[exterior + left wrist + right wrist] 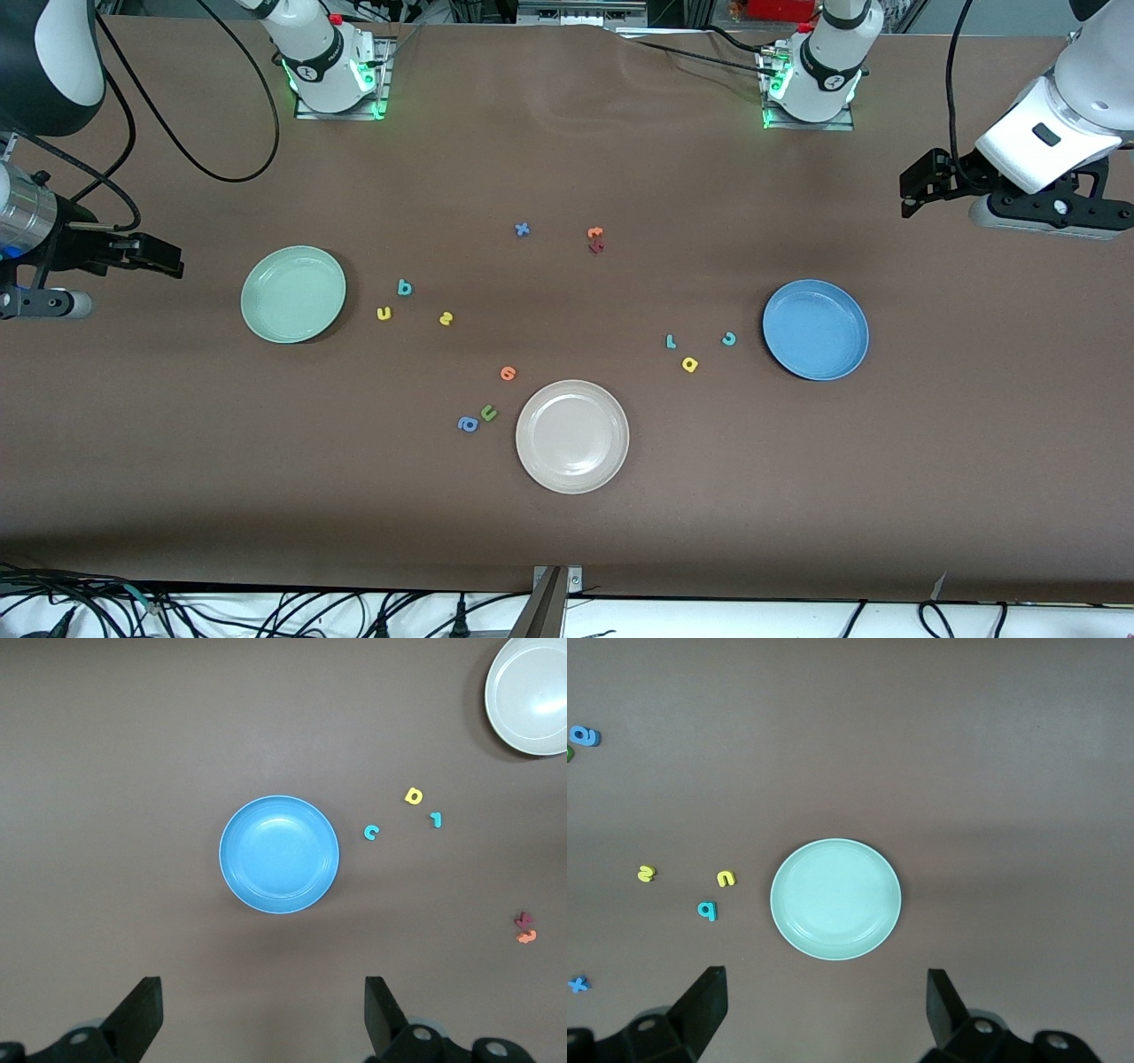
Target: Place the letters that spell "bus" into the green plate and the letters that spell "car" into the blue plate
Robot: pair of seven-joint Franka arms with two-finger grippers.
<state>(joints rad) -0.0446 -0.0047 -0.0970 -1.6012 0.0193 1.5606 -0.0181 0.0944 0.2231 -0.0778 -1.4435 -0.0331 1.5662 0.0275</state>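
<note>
The green plate (293, 294) (835, 898) lies empty toward the right arm's end. Beside it, toward the table's middle, lie the teal b (404, 287) (707, 911), yellow u (384, 313) (726, 878) and yellow s (446, 318) (646, 873). The blue plate (815, 330) (279, 854) lies empty toward the left arm's end, with the teal c (728, 338) (371, 832), yellow a (689, 364) (414, 796) and teal r (671, 341) (435, 819) beside it. My right gripper (168, 259) (825, 985) and left gripper (912, 190) (263, 992) hang open and empty over the table's ends.
A cream plate (572, 436) sits nearest the front camera, in the middle. Next to it lie an orange letter (508, 373), green u (488, 412) and blue a (468, 424). Nearer the bases lie a blue x (522, 229) and an orange and a dark red letter (595, 239).
</note>
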